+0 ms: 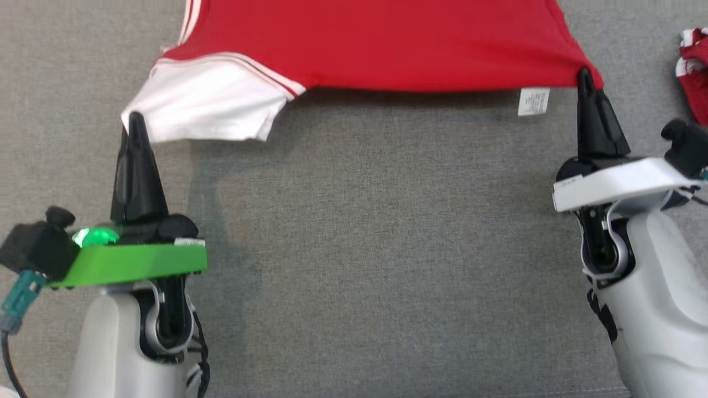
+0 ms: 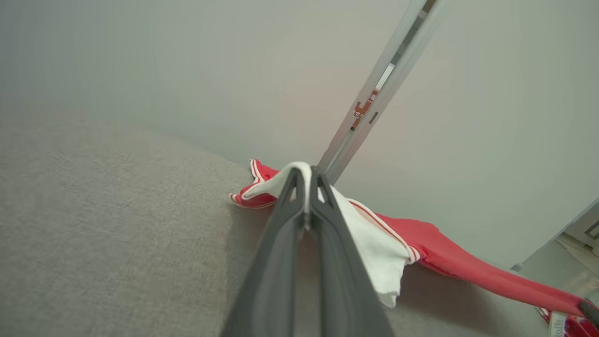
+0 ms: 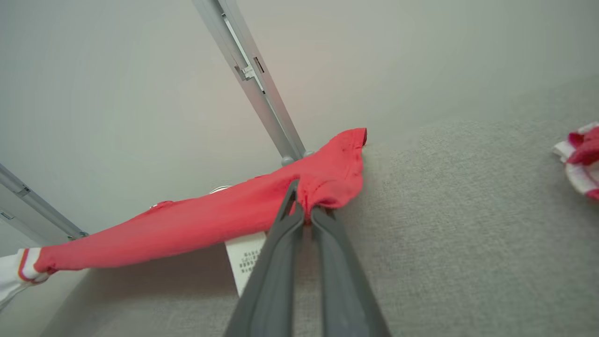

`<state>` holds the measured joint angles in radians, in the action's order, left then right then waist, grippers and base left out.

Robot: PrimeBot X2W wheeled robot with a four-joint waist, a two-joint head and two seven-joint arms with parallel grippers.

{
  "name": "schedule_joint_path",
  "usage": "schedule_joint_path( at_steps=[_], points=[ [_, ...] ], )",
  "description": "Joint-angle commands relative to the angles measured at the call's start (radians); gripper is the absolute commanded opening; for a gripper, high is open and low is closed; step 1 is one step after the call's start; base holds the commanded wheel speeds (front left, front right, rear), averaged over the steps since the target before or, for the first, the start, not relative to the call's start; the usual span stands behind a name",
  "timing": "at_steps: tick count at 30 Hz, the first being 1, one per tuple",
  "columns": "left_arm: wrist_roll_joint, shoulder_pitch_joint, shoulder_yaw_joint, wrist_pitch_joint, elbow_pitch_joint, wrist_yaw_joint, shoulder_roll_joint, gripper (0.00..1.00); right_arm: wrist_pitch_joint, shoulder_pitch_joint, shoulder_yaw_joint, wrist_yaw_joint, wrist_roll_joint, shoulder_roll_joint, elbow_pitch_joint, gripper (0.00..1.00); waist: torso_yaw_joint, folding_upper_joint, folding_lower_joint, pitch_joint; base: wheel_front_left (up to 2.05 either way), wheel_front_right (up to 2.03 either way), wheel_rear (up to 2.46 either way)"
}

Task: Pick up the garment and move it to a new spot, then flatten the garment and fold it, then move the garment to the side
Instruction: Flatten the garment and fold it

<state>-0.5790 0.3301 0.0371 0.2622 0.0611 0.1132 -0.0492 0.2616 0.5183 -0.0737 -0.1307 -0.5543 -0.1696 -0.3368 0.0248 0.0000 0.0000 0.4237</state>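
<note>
The garment point(image 1: 381, 44) is a red shirt with white sleeves and red-and-white trim, stretched across the top of the head view over the grey fabric surface point(image 1: 376, 232). My left gripper point(image 1: 134, 117) is shut on the white sleeve's edge point(image 2: 369, 234) at the left. My right gripper point(image 1: 584, 73) is shut on the red hem corner point(image 3: 327, 182) at the right, next to a white care label point(image 1: 534, 101). The near edge of the garment hangs taut between the two grippers, lifted off the surface. In the left wrist view the sleeve drapes over the gripper point(image 2: 306, 175); in the right wrist view red cloth bunches at the gripper point(image 3: 304, 196).
Another red-and-white piece of cloth point(image 1: 694, 66) lies at the far right edge of the surface. A pale wall with a grey metal rail point(image 2: 379, 89) rises behind the surface. Bare grey fabric spreads between and in front of the arms.
</note>
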Motion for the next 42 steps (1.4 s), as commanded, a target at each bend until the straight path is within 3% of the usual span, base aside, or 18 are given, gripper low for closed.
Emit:
schedule_joint_path(
  at_steps=[1, 14, 20, 30, 35, 42],
  points=[
    [-0.011, -0.052, 0.007, 0.003, -0.020, -0.011, -0.003, 0.00, 0.004, -0.052, 0.012, 0.000, -0.001, -0.001, 0.019, 0.00, 0.027, 0.0000, 0.0000, -0.112, 0.00, 0.00, 0.00],
    [0.018, -0.343, 0.110, -0.025, -0.178, -0.070, -0.014, 0.00, -0.005, -0.412, 0.068, 0.000, -0.030, 0.023, 0.224, 0.00, 0.071, 0.0000, 0.0000, -0.287, 0.00, 0.00, 0.00],
    [0.038, -0.414, 0.148, -0.088, -0.268, -0.080, -0.041, 0.00, -0.050, -0.534, 0.095, 0.000, -0.023, 0.048, 0.333, 0.00, 0.061, 0.0000, 0.0000, -0.317, 0.00, 0.00, 0.00],
    [0.016, -0.488, 0.133, -0.128, -0.360, -0.098, -0.073, 0.00, -0.119, -0.642, 0.108, 0.000, -0.016, 0.087, 0.452, 0.00, 0.022, 0.0000, 0.0000, -0.348, 0.00, 0.00, 0.00],
    [-0.002, -0.510, 0.129, -0.146, -0.355, -0.104, -0.078, 0.00, -0.151, -0.668, 0.099, 0.000, -0.025, 0.100, 0.450, 0.00, 0.013, 0.0000, 0.0000, -0.360, 0.00, 0.00, 0.00],
    [-0.025, -0.477, 0.149, -0.143, -0.243, -0.090, -0.061, 0.00, -0.157, -0.640, 0.080, 0.000, -0.023, 0.105, 0.319, 0.00, 0.008, 0.0000, 0.0000, -0.355, 0.00, 0.00, 0.00]
  ],
)
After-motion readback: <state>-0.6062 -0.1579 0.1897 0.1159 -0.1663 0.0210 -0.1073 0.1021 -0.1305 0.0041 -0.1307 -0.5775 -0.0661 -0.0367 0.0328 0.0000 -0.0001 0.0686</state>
